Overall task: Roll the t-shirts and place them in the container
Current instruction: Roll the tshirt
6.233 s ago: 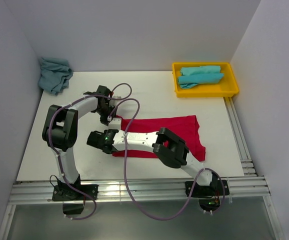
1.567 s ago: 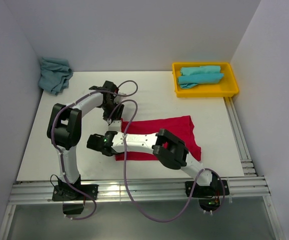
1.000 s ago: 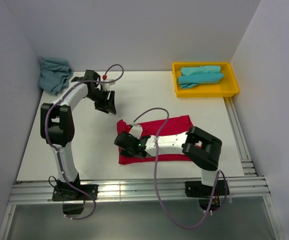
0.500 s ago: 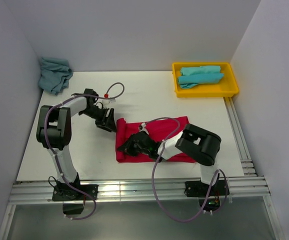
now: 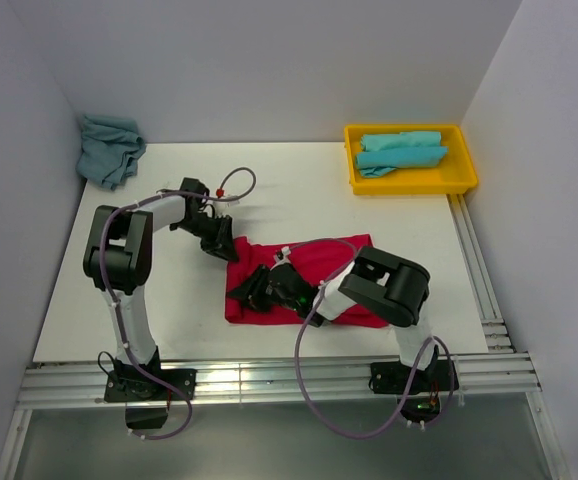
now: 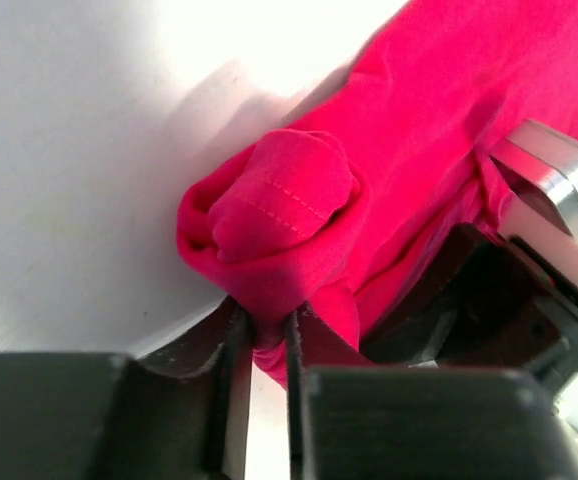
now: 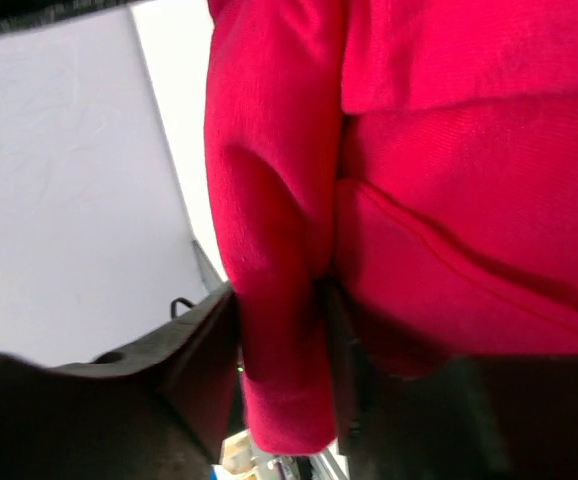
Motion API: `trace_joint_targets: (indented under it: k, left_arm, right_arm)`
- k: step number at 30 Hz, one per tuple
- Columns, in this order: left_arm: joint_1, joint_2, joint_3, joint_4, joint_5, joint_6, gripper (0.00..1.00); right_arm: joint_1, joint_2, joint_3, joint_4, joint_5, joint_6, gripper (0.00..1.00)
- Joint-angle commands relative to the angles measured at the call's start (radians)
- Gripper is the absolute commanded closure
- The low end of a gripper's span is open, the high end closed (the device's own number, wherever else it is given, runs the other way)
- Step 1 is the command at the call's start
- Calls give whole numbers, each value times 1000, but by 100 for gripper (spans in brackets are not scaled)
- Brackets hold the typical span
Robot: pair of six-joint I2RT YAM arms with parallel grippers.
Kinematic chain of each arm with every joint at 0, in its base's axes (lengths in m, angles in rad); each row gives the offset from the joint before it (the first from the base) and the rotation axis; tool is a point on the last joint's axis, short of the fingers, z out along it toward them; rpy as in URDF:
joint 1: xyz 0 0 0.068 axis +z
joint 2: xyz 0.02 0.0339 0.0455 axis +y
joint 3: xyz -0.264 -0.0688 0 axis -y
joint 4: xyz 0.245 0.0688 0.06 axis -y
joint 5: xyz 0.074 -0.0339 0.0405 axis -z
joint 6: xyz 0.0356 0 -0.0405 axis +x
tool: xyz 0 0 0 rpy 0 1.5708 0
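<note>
Right now the red t-shirt (image 5: pixel 241 305) is lying on the white worktop (image 5: pixel 149 300), roughly at its ctr, w/ its left end bunching up into a thick lump. The left hand (image 5: pixel 219 245) is sitting at the far-left corner of that lump, reaching in from the left. In its wrist view its fingers (image 6: pixel 231 340) are pressing close together and pinching a small tuck of red cloth. A rounded bundle w/ a stitched hem is bulging just beyond the tips.

The right hand (image 5: pixel 254 290) is lying low over the shirt's left part, on the near side of the left hand and close to it. In its wrist view a fat red fold is filling the gap btwn its fingers (image 7: pixel 214 340) and touching both. Whether they are squeezing it or just bracketing it, I can't tell. The rest of the shirt is stretching off to the right, partly under the right arm.

Turquoise t-shirts (image 5: pixel 399 150) are lying bundled in the yellow tray (image 5: pixel 409 186) at back right, well apart from both hands. A crumpled turquoise t-shirt (image 5: pixel 109 148) is sitting in the back-left corner.
</note>
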Motion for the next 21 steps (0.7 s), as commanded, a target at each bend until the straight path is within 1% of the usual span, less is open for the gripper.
trace_joint_targets:
  k: [1, 2, 5, 10, 13, 14, 15, 16, 17, 18, 19, 21]
  left_arm:
    - [-38, 7, 57, 22, -136, -32, 87]
    - [-46, 10, 74, 11, -174, -32, 87]
    - [-57, 16, 95, -16, -211, -29, 89]
    - [-72, 22, 124, -44, -275, -12, 89]
    - [-78, 27, 135, -53, -300, -6, 89]
    - [-81, 27, 140, -58, -305, -6, 90]
    - [-83, 28, 141, -58, -309, -6, 90]
    - [-83, 28, 143, -59, -323, -7, 90]
    - [-86, 27, 146, -59, -328, -9, 90]
    - [-88, 27, 146, -58, -334, -12, 90]
    - [-88, 24, 147, -58, -346, -15, 90]
    - [-94, 24, 150, -58, -358, -21, 90]
  right_arm:
    - [14, -70, 5, -167, 47, -48, 52]
    - [26, -102, 11, -238, 60, -67, 49]
    - [48, -147, 29, -325, 103, -94, 47]
    - [91, -170, 43, -403, 124, -98, 49]
    - [115, -176, 48, -437, 141, -86, 64]
    - [118, -175, 48, -449, 144, -80, 74]
    - [123, -173, 43, -455, 144, -74, 82]
    - [131, -175, 40, -458, 147, -56, 93]
    - [137, -176, 34, -451, 153, -48, 97]
    - [141, -176, 23, -451, 152, -39, 98]
    - [150, -173, 20, -451, 150, -26, 95]
    - [158, -171, 29, -481, 159, -26, 84]
